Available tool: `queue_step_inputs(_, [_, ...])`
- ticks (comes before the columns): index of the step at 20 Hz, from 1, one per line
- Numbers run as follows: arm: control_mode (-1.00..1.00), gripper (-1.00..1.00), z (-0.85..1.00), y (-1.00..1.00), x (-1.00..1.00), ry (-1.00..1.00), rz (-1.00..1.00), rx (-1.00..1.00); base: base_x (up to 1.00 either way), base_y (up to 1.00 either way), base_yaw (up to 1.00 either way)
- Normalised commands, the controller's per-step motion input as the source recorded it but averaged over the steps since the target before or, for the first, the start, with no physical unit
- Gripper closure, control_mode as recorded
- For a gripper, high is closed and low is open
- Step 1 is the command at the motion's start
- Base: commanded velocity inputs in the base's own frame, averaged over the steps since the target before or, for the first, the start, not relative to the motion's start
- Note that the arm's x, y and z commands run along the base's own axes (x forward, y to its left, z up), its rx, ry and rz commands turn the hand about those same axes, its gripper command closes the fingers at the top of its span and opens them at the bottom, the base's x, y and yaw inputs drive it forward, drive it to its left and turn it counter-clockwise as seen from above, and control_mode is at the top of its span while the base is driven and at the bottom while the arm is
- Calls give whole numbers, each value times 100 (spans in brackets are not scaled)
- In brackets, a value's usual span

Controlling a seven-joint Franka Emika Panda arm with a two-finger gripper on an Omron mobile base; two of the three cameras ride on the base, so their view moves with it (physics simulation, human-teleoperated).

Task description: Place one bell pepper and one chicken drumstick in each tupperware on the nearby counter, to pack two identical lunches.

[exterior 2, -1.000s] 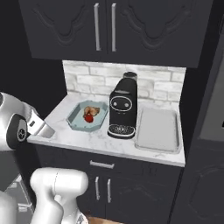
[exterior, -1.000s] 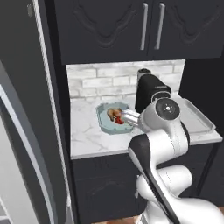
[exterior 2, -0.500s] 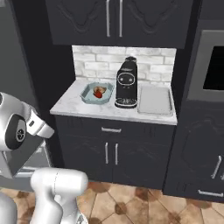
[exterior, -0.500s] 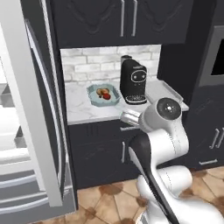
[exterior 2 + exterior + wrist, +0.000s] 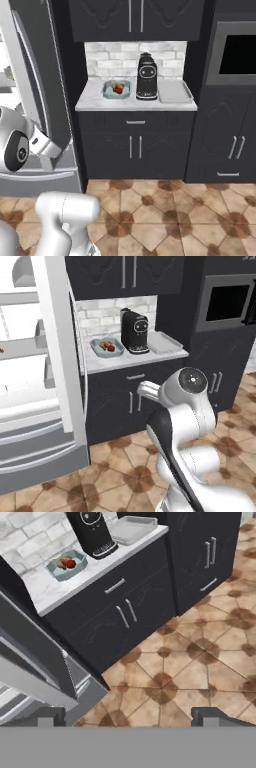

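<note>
Claw (image 5: 128, 717) stands with its two dark tips wide apart at the bottom of the hand view, nothing between them, well clear of the counter (image 5: 95, 97) and looking down over the tiled floor (image 5: 200, 662) and dark cabinet doors (image 5: 125, 614). On the counter the pale teal tupperware (image 5: 107, 90) sits at the left, just beside the black coffee machine (image 5: 147, 77); it holds one red bell pepper (image 5: 118, 89) and one chicken drumstick (image 5: 104, 345), lying close together. At this range the drumstick's long axis and the way its bone end points cannot be told; in the hand view the golden piece (image 5: 62, 563) lies beside the pepper (image 5: 71, 563), on the side away from the coffee machine. The light grey tupperware (image 5: 174, 92) lies on the far side of the coffee machine, its long axis running from the counter's front edge toward the brick backsplash (image 5: 120, 55). A refrigerator door (image 5: 60, 346) stands open at the left of the left base view, with white shelves (image 5: 22, 348) showing beyond it. Compared with the frames a second and half a second earlier, the whole picture has shifted — the base has drawn back from the counter, so that floor, lower cabinets and a wall oven (image 5: 237, 52) now show; the containers, food and coffee machine keep the same arrangement on the counter.
</note>
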Motion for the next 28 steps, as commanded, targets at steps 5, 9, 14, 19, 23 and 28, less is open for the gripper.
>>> queue_step_inputs(5, [100, -100, 0, 0, 0, 0, 0, 0, -95, 100, -6])
queue_step_inputs(9, [100, -100, 0, 0, 0, 0, 0, 0, -40, 100, 2])
queue_step_inputs(14, [100, -100, 0, 0, 0, 0, 0, 0, -32, 73, 5])
queue_step_inputs(19, [100, -100, 0, 0, 0, 0, 0, 0, 0, 95, 14])
queue_step_inputs(23, [100, -100, 0, 0, 0, 0, 0, 0, 11, 91, 13])
queue_step_inputs(28, [100, -100, 0, 0, 0, 0, 0, 0, 85, 7, 3])
